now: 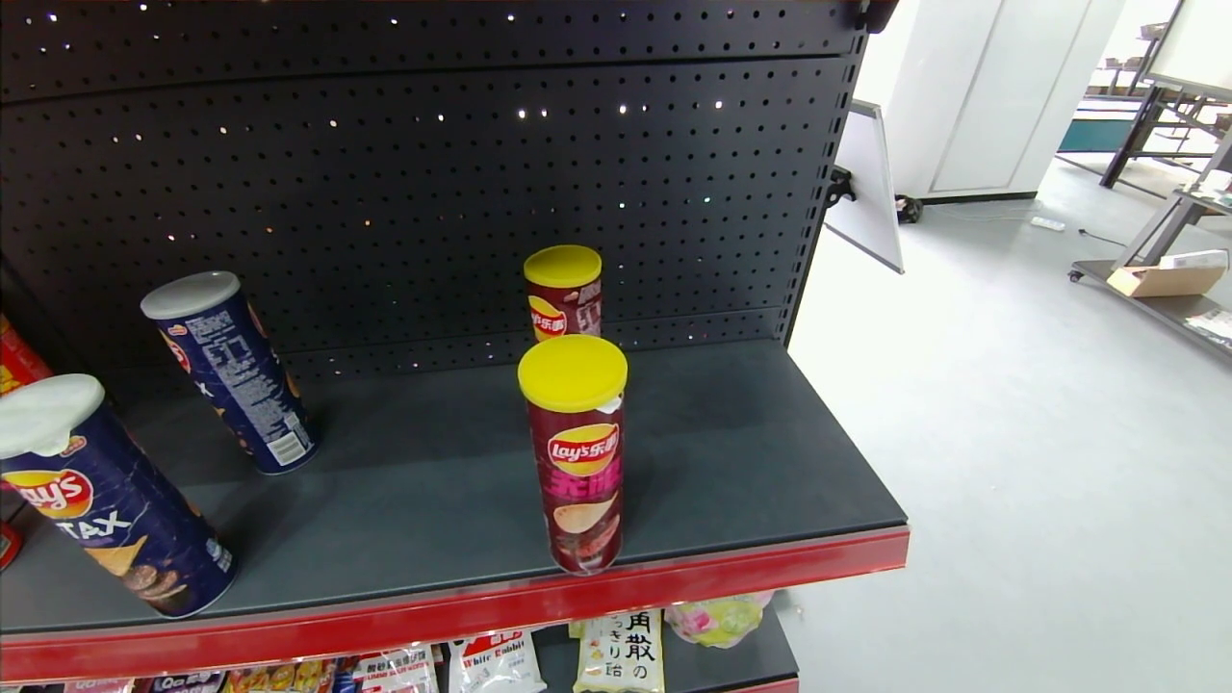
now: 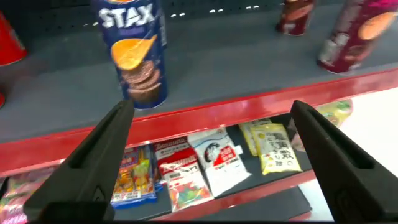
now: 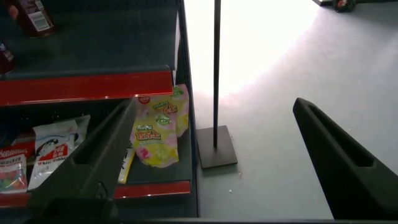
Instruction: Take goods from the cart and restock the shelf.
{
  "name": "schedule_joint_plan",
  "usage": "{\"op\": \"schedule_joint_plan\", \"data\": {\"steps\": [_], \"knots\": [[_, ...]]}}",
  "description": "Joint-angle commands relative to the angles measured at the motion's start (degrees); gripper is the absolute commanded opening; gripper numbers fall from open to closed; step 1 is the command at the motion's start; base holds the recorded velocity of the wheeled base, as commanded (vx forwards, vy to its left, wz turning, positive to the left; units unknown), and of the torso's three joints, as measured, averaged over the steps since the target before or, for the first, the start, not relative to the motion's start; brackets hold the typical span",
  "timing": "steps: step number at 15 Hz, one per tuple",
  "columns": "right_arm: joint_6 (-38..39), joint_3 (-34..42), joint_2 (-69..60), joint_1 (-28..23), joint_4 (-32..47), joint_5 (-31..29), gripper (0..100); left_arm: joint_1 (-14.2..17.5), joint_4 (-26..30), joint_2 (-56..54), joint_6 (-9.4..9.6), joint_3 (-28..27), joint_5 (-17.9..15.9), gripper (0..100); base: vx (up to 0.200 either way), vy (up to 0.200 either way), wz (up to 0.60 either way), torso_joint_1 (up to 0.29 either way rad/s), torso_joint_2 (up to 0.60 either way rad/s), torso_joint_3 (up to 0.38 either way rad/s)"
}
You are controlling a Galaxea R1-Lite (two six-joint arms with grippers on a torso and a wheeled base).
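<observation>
- Where the shelf (image 1: 751, 462) meets its red strip (image 1: 674, 577), a front maroon can (image 1: 577, 452) with a yellow lid is seen upright, right at the edge.
- A rear maroon can (image 1: 564, 294) is set straight behind it, near the pegboard (image 1: 433, 192).
- A front blue can (image 1: 106, 500) and a rear blue can (image 1: 236, 375), both white-lidded, are stood to the left, well apart from the maroon pair.
- A red can (image 1: 14, 356) is cut off at the far left.
- Snack bags (image 1: 621, 650) are laid on the lower shelf.
- The left gripper (image 2: 211, 109) is held low before the red strip, its fingers spread wide and nothing grasped; the front blue can is seen beyond it.
- The right gripper (image 3: 214, 106) is held by the shelf's right end, likewise released and empty; a yellow-green bag (image 3: 155, 134) and a pole (image 3: 216, 93) on a square base are seen beyond it.
- A white board (image 1: 871, 183) is leaned beside the pegboard's right end.
</observation>
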Motion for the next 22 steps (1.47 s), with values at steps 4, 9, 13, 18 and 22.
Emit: {"op": "schedule_joint_plan", "data": {"steps": [4,9,13,18,22], "knots": [[-0.12,0.0,0.07,-0.01,-0.02,0.12,100,0.19,-0.4,0.11,-0.41,0.76,0.83,100,0.0,0.0,0.0,0.0,0.0,0.0],[-0.38,0.0,0.07,-0.01,-0.02,0.03,100,0.19,-9.36,0.11,0.47,4.8,-6.2,100,0.0,0.0,0.0,0.0,0.0,0.0],[-0.38,0.0,0.07,-0.01,-0.02,0.03,100,0.81,-8.92,0.11,0.55,4.72,-0.57,100,0.0,0.0,0.0,0.0,0.0,0.0],[-0.38,0.0,0.07,-0.01,-0.02,0.03,100,0.63,-9.28,0.11,-0.15,4.89,-2.68,100,0.0,0.0,0.36,0.001,0.0,0.002],[-0.29,0.0,0.07,-0.01,-0.02,0.03,100,0.63,-9.28,0.11,-0.24,4.89,-2.95,100,0.0,0.0,0.45,0.004,0.0,0.002]]}}
